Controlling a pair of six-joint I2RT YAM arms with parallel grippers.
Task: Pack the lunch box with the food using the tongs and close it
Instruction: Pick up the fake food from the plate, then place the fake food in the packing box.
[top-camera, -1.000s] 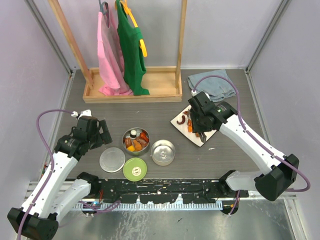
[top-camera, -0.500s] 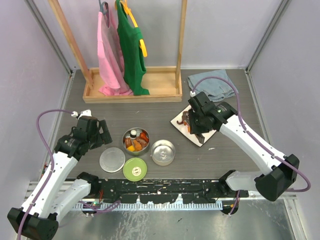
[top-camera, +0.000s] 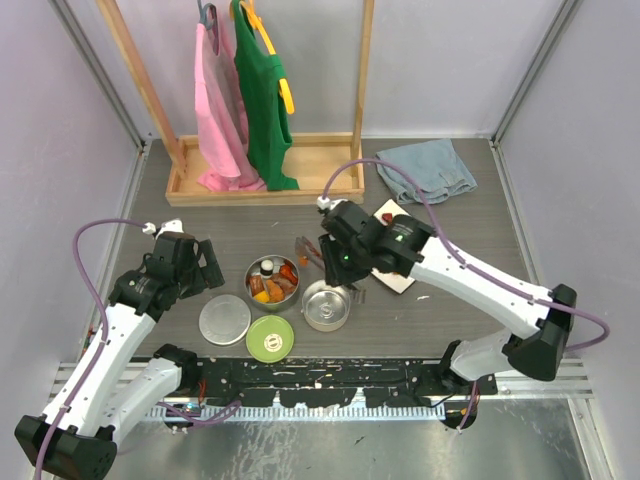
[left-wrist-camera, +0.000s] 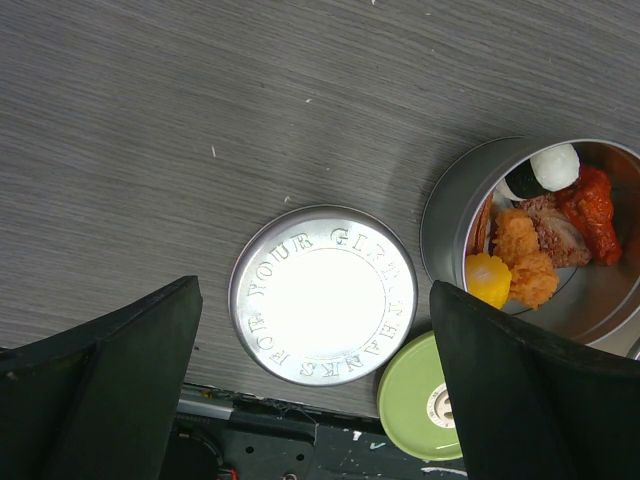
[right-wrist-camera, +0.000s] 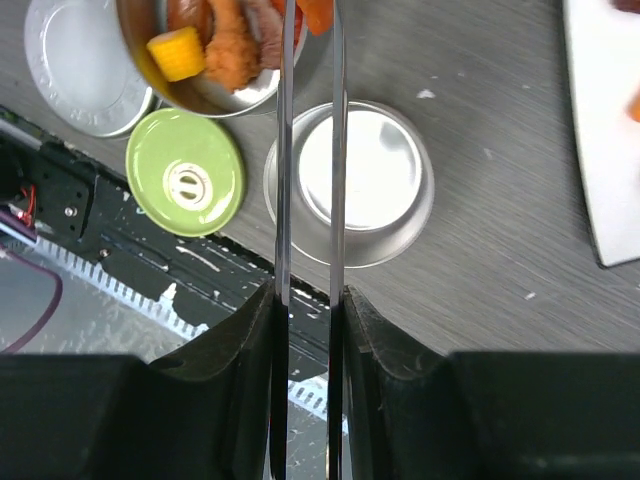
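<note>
Grey table (top-camera: 240, 225) lies beneath slim silver tongs (right-wrist-camera: 284, 150), arms pinched nearly parallel.

You see orange food (left-wrist-camera: 530, 250) in the open tin (left-wrist-camera: 445, 215); beside it lie the empty tin (top-camera: 326, 305), steel lid (left-wrist-camera: 322, 295) and green lid (top-camera: 270, 338); tongs (right-wrist-camera: 285, 180) above.

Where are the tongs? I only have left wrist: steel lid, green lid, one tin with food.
Observer: The right hand grips the tongs; their arms reach out toward the filled tin.
Operator: What else is near it?
Observer: An empty tin, uncovered, just right of the green lid in the top view.
Operator: Anything left to pack?
Observer: At least one orange piece on the white plate, at the edge of the right wrist view.
</note>
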